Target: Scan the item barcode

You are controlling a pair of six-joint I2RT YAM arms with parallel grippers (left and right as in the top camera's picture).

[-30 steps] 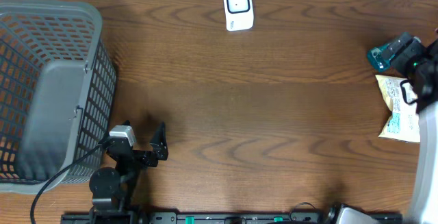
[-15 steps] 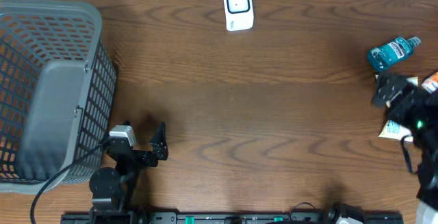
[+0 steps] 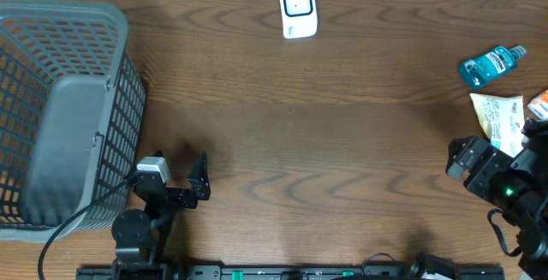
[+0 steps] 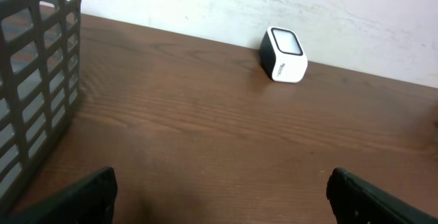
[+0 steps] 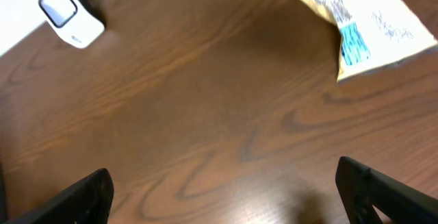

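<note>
Wooden tabletop; snack packet near the gaping right pincer, apart.

The left arm and right arm are black. Just behind the left pincer sit a silver-white block and a black cable. A green light glows behind the right pincer.

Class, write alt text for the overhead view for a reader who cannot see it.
A wooden table with a white barcode scanner at the far edge, a grey mesh basket on the left, and a teal bottle and a snack packet on the right. The left arm rests near the basket, the right arm beside the packet.
</note>
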